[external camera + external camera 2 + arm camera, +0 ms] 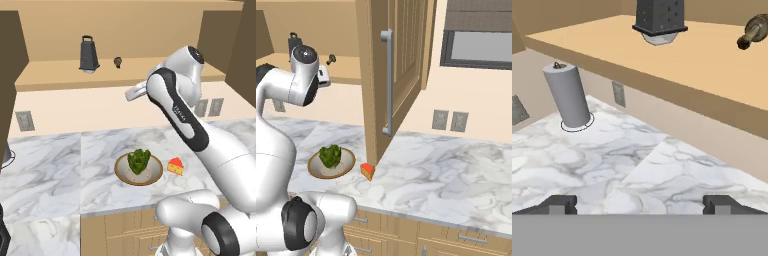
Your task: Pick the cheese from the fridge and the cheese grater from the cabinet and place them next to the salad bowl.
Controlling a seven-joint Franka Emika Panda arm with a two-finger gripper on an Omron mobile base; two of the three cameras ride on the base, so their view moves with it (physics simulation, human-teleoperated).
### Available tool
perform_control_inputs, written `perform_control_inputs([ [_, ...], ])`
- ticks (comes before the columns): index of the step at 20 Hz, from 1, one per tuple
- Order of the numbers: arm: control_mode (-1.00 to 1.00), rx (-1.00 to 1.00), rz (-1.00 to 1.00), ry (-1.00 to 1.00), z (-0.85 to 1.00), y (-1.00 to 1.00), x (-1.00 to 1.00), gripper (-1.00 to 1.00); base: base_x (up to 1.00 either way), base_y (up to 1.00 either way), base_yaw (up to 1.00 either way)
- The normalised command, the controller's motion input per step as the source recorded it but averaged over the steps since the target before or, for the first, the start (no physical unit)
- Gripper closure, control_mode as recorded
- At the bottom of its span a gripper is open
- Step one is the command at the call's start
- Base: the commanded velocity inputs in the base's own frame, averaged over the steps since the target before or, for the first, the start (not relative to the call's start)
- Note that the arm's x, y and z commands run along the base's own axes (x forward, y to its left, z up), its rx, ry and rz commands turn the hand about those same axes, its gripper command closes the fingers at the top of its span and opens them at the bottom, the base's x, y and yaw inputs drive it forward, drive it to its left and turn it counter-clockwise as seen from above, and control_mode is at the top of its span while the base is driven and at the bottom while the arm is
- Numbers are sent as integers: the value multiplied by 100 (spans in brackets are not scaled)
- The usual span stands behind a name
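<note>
Two gripper (640, 204) tips spread wide (nothing between); cheese grater (89, 54) upright near cabinet (60, 75) shelf edge.

Rendered home kitchen: white-grey marble countertop (50, 175), tan wooden wall cabinet (60, 75) with open shelf, tan drawers (456, 240) beneath, grey wall outlets (449, 120).

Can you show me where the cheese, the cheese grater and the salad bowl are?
cheese (175, 166): left base view, on the yellow-orange top face of the wedge.
cheese grater (88, 56): left base view, on its dark grey front face.
salad bowl (154, 171): left base view, on its tan rim, right side.
</note>
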Motion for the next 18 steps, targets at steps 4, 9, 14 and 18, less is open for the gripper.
perform_control_inputs([
  [4,-100,4,0,1,54,22,14,-100,0,0,0],
  [9,-100,3,0,-4,33,21,14,-100,0,0,0],
  [14,-100,0,0,-10,5,11,16,-100,0,0,0],
  [18,-100,0,0,-10,14,1,27,-100,0,0,0],
])
